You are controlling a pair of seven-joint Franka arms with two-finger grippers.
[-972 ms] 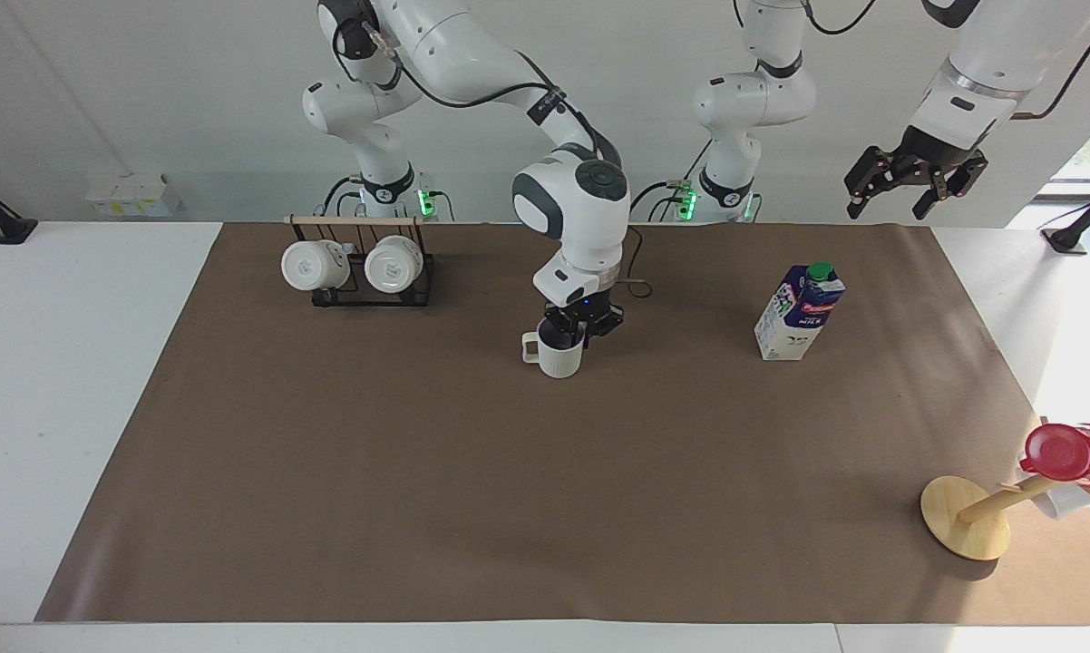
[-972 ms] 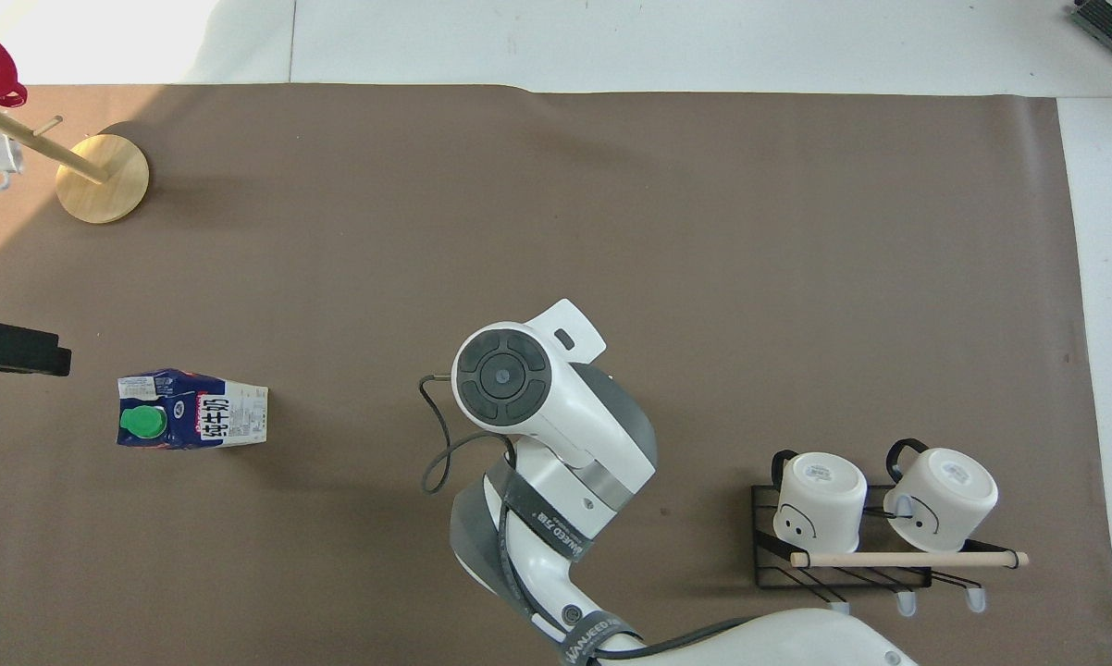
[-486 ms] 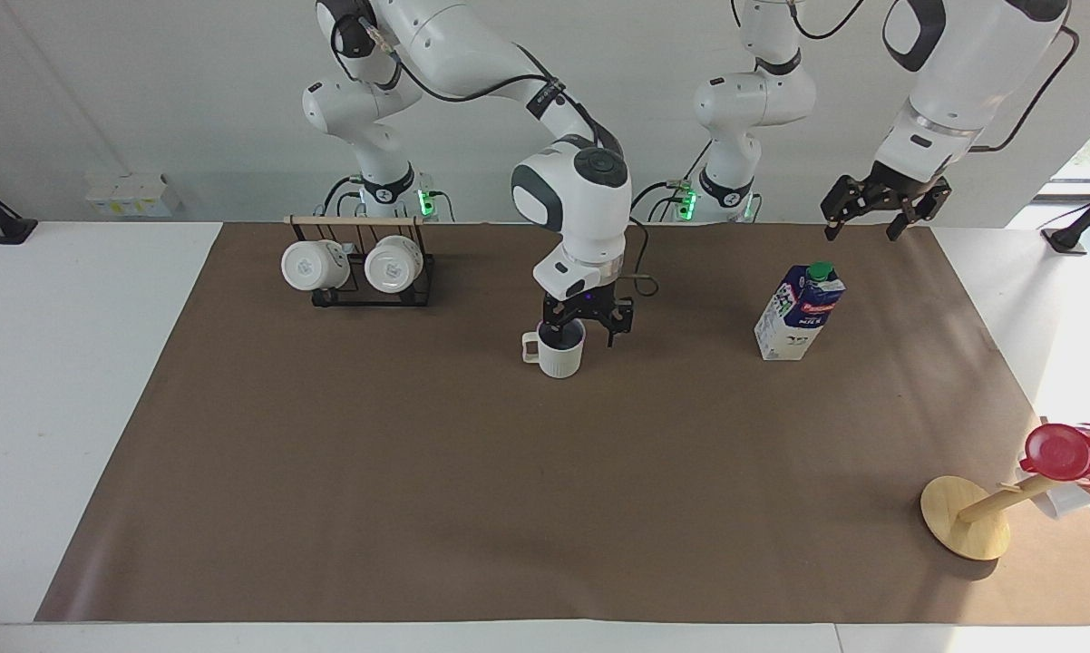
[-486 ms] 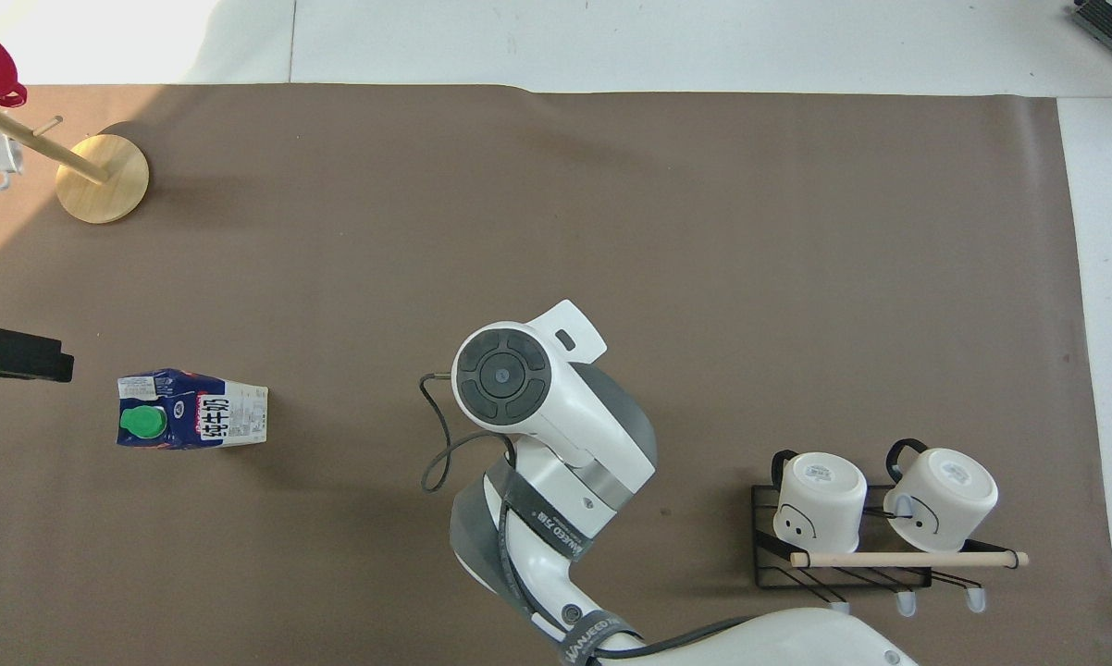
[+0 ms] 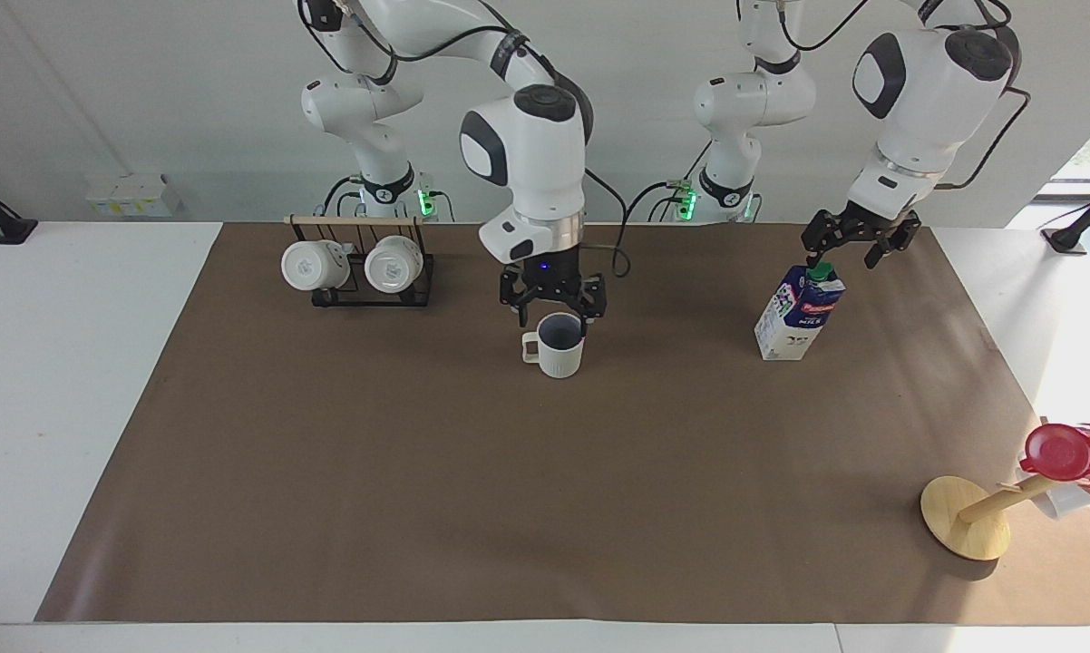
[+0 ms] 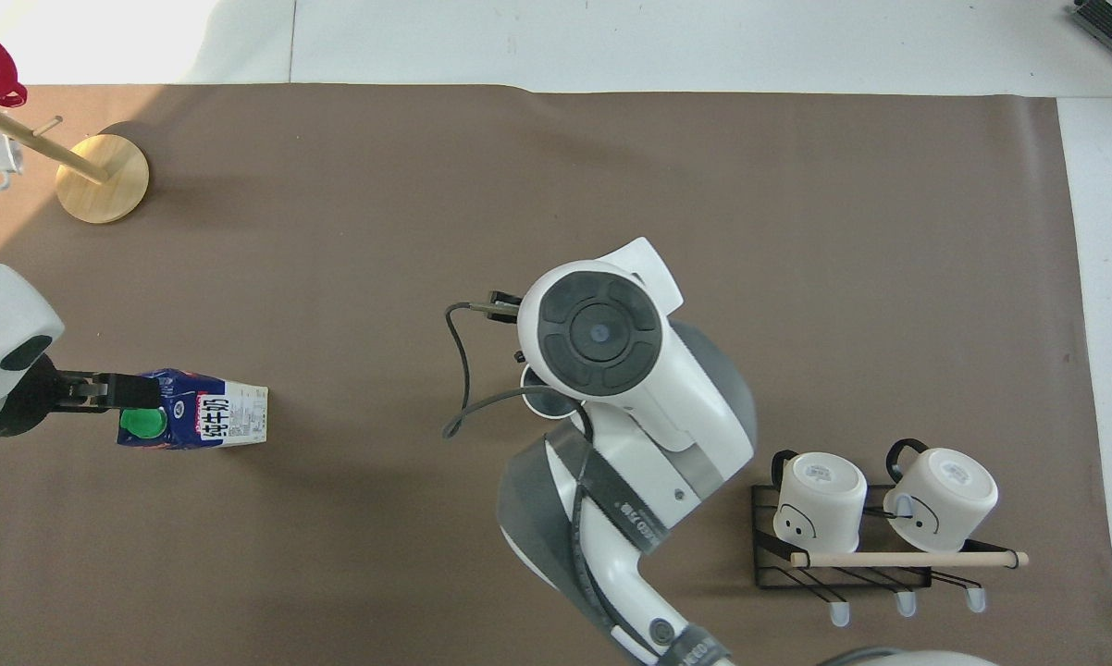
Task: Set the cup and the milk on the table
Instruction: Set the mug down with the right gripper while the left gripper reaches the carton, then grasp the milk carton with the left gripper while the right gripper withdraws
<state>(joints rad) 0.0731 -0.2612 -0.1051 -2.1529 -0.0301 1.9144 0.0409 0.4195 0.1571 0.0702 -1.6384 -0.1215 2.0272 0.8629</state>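
I see the right gripper (image 5: 552,317) hanging well above the cup (image 5: 556,345) and off to one side, fingers spread, gripping nothing. The cup stands upright on the table (image 5: 73,363), on the brown mat (image 5: 509,490), near its middle. The left gripper (image 5: 842,254), fingers apart, hangs over the milk (image 5: 797,313), which stands upright toward the left arm's end of the tabletop.

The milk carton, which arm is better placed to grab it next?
Left. Its end effector hangs open just above the milk carton, while the right end effector hangs open, high and to one side of the cup.
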